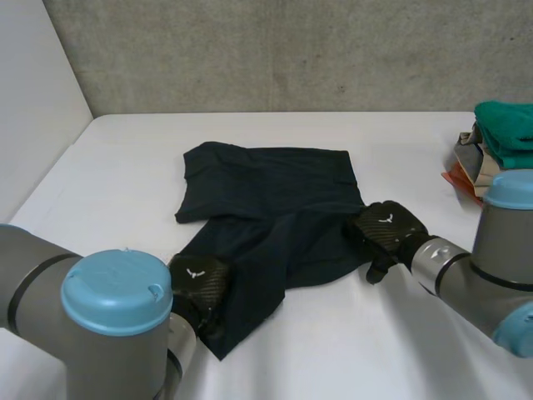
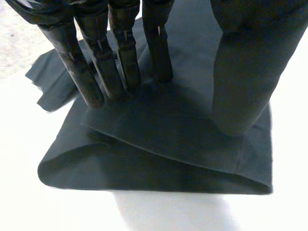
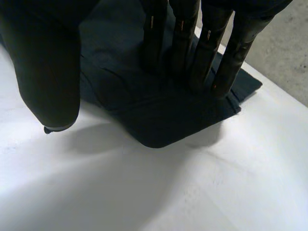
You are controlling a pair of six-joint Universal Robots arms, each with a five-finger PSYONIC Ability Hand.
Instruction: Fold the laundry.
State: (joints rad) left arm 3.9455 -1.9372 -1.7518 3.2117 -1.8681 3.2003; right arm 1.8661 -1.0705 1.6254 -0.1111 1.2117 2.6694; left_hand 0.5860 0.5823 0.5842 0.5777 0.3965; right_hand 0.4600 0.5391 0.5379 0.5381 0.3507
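Observation:
A dark navy garment (image 1: 275,192) lies crumpled on the white table (image 1: 125,167), with one leg reaching toward the near left. My left hand (image 1: 198,283) rests on that near end. In the left wrist view its straight fingers (image 2: 101,62) press on a folded layer of the cloth (image 2: 168,130), and the thumb (image 2: 245,72) stands apart over the same layer. My right hand (image 1: 386,229) sits at the garment's right edge. There its straight fingers (image 3: 192,53) press the cloth's corner (image 3: 159,115) flat, and the thumb (image 3: 48,62) hangs beside it over the table.
A pile of folded clothes (image 1: 500,142) with a teal piece on top sits at the table's far right edge. A grey wall runs along the back and a white wall stands to the left.

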